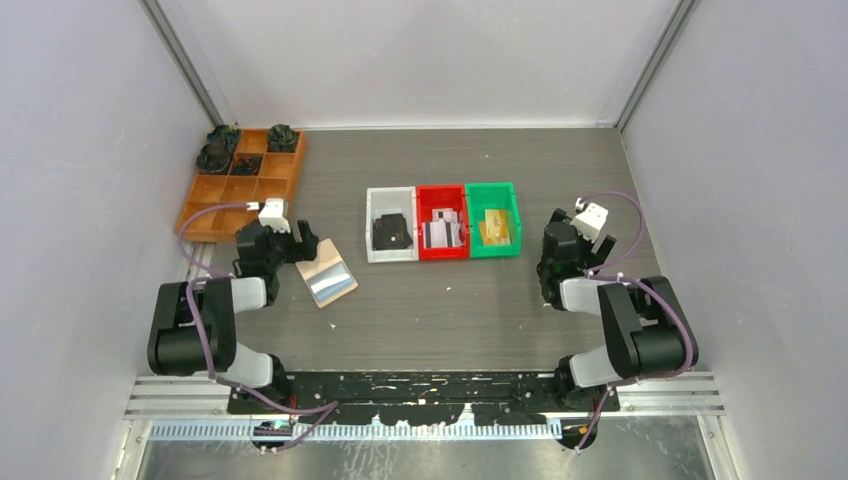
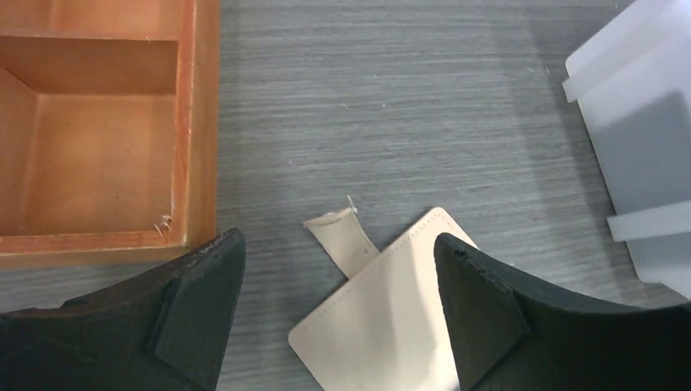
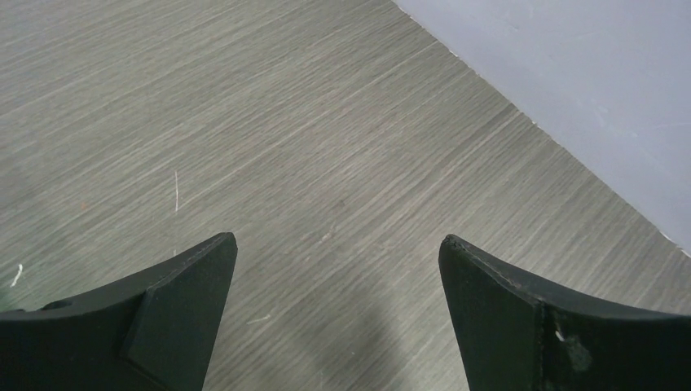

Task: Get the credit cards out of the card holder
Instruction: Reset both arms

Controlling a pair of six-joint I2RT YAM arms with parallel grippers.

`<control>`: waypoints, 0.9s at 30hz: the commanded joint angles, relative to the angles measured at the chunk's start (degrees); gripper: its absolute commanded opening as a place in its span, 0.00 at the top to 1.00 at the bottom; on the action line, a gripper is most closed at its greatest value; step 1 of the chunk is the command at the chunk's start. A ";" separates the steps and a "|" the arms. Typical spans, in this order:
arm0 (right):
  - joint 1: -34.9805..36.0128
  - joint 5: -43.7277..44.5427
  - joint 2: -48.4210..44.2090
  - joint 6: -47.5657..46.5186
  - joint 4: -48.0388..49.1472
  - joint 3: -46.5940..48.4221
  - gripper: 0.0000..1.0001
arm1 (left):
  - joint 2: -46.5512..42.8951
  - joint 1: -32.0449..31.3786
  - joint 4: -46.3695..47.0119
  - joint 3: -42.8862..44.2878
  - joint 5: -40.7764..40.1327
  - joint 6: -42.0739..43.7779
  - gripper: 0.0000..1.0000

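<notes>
The card holder (image 1: 327,275) lies opened flat on the table at the left, one half tan, the other silvery. In the left wrist view its beige outside (image 2: 391,318) and strap tab (image 2: 342,236) lie below and between my fingers. My left gripper (image 1: 305,243) (image 2: 338,240) hangs open just above its far end, holding nothing. Credit cards sit in the bins: black ones (image 1: 392,232), white-pink ones (image 1: 442,232) and gold ones (image 1: 495,228). My right gripper (image 1: 558,228) (image 3: 338,240) is open over bare table to the right of the bins.
A white bin (image 1: 378,252) (image 2: 635,122), a red bin (image 1: 440,192) and a green bin (image 1: 512,215) stand in a row mid-table. An orange-brown compartment tray (image 1: 205,215) (image 2: 98,163) sits at the back left, dark items in its far cells. Walls enclose both sides.
</notes>
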 commanded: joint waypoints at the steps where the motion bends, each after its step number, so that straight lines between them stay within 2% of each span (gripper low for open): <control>1: -0.54 -1.43 3.45 0.36 12.53 -0.15 0.01 | 4.65 0.01 24.69 -4.78 -1.83 -0.20 0.14; 3: -0.56 -8.42 4.71 -2.72 14.55 -0.55 0.01 | 6.62 -1.01 30.32 -7.39 -3.22 0.67 0.01; 5: -1.15 -15.03 5.34 -4.46 17.45 -2.04 0.01 | 7.73 -1.39 34.62 -8.44 -4.49 0.53 0.00; 7: -3.54 -20.41 7.88 -4.20 23.89 -4.32 0.01 | 6.26 -2.15 26.69 -6.24 -7.14 0.56 0.00; 10: -4.65 -20.70 8.41 -2.63 18.94 -1.76 0.00 | 6.74 -3.73 22.03 -2.83 -11.72 0.69 0.00; 13: -6.78 -22.98 7.69 -0.90 16.51 -1.15 0.01 | 6.27 -4.21 20.71 -2.46 -11.46 1.19 0.00; 27: -6.87 -22.89 7.80 -1.31 18.20 -1.76 0.01 | 6.53 -4.24 20.25 -2.00 -10.22 1.76 0.00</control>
